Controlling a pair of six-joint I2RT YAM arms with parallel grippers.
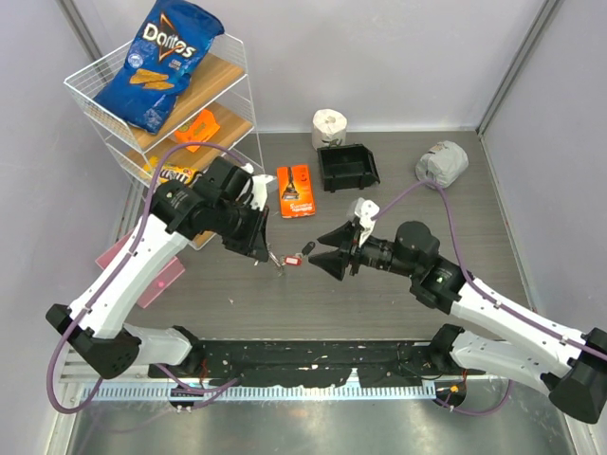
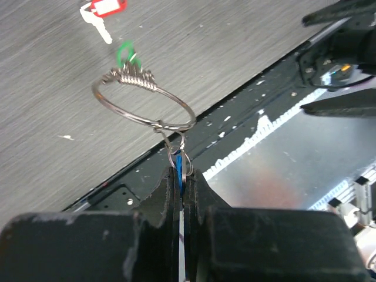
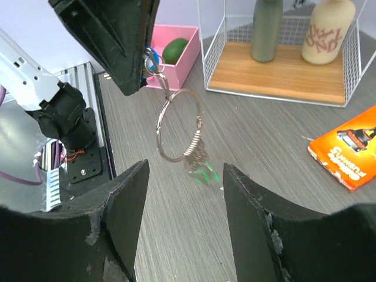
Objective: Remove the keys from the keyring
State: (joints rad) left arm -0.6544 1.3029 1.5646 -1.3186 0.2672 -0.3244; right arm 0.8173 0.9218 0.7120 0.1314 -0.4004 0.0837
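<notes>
Grey wood-grain table [image 1: 398, 294]: one silver key with a red tag [image 2: 106, 9] lies loose on it, judged already off.

Left gripper [image 2: 182, 176]: jaws pressed together, pinching a blue tag [image 2: 178, 169]; the thin silver wire keyring [image 2: 144, 106] stands out from it, clear of the table.

Right gripper [image 1: 321, 253]: jaws spread, just beside the ring, gripping nothing.

A green-tagged key [image 2: 125, 54] hangs on the ring.

Step in hand: approach to that key. The next move calls for closing on it and working it round the coil.

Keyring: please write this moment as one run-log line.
left gripper shut on blue key | keyring hangs lifted, green key on it | red key on table, off keyring | right gripper open, empty
</notes>
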